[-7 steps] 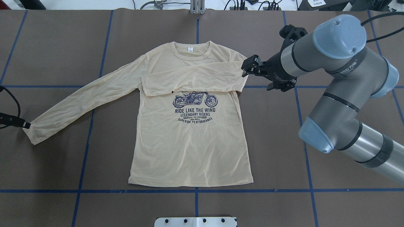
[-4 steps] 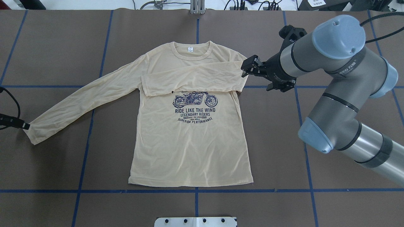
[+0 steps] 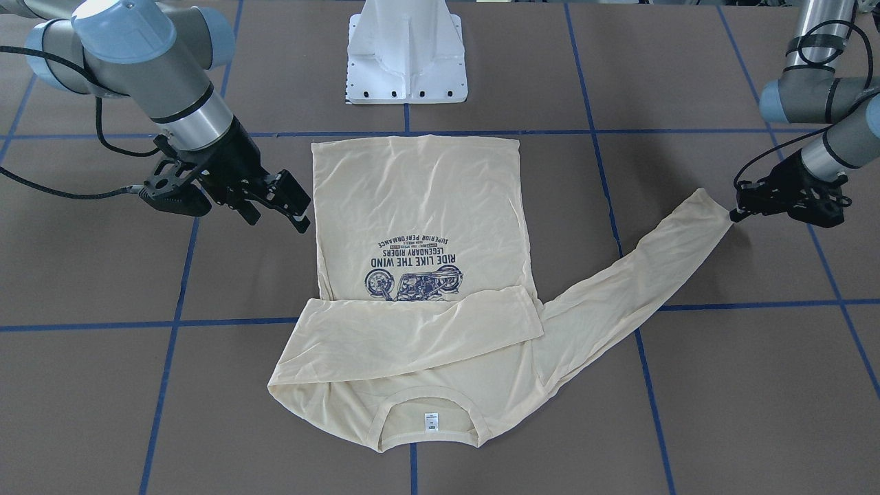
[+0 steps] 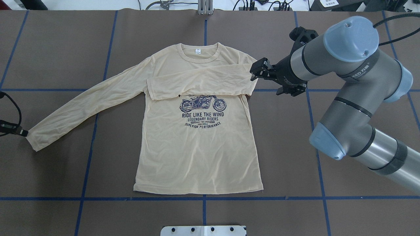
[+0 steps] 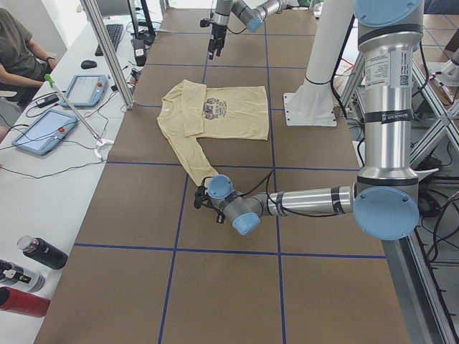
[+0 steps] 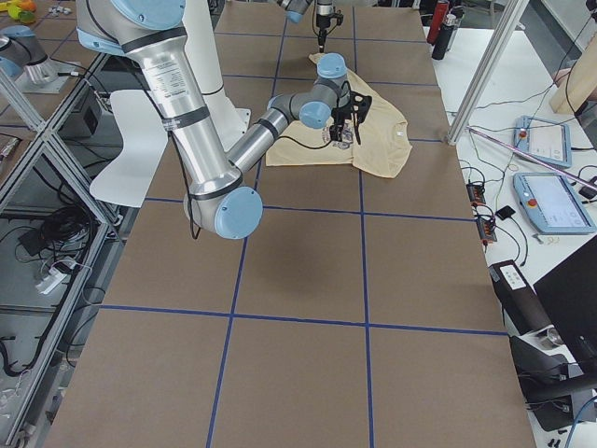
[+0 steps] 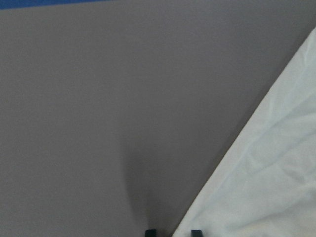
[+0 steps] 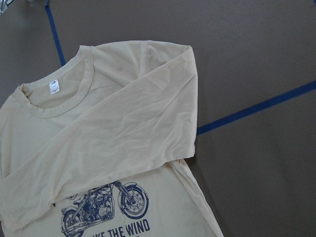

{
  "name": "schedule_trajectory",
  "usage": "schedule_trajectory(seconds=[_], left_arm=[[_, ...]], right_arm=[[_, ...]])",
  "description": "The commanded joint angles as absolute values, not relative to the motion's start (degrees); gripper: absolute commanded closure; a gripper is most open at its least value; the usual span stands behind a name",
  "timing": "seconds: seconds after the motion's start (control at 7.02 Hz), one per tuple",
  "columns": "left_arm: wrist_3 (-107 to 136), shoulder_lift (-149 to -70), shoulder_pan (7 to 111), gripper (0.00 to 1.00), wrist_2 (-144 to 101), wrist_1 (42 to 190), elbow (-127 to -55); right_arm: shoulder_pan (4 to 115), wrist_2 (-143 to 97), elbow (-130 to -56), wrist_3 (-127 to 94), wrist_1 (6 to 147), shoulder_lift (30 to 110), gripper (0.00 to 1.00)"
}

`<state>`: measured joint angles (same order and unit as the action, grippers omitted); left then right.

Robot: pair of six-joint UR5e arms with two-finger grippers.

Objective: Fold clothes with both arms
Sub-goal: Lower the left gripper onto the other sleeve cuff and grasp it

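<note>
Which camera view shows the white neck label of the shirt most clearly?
The right wrist view: the neck label appears largest. Overhead and front-facing views show a tiny patch; side views cannot resolve it; left wrist view misses it.

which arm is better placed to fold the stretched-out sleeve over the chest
Left. The left gripper sits right at the cuff of the outstretched sleeve, on its own side. The right gripper is open across the shirt, beside the other sleeve, already folded over.

Right arm [image 4: 352,108], left arm [image 3: 835,148]: grey-silver tubes, light-blue joint caps [image 4: 351,34], black cables [image 3: 69,197], white pedestal [image 3: 407,51].
</note>
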<state>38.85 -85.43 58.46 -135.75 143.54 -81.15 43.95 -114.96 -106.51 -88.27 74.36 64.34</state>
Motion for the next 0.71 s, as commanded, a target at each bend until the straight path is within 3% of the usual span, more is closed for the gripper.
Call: schedule_trajectory(seconds=[0.0, 0.29, 0.57], left_arm=[[39.37, -85.25, 58.71, 1.0, -140.07, 143.09, -85.05], [45.06, -85.08, 58.89, 1.0, -141.77, 142.82, -92.52], [54.52, -91.88, 58.71, 1.0, -141.59, 142.21, -93.69]], right_arm=[[43.95, -114.96, -106.52, -88.24, 74.36, 64.34, 0.01], [44.21, -114.96, -106.61, -88.16, 74.36, 64.51, 0.01], [45.0, -115.14, -106.61, -87.89, 74.36, 65.3, 0.02]])
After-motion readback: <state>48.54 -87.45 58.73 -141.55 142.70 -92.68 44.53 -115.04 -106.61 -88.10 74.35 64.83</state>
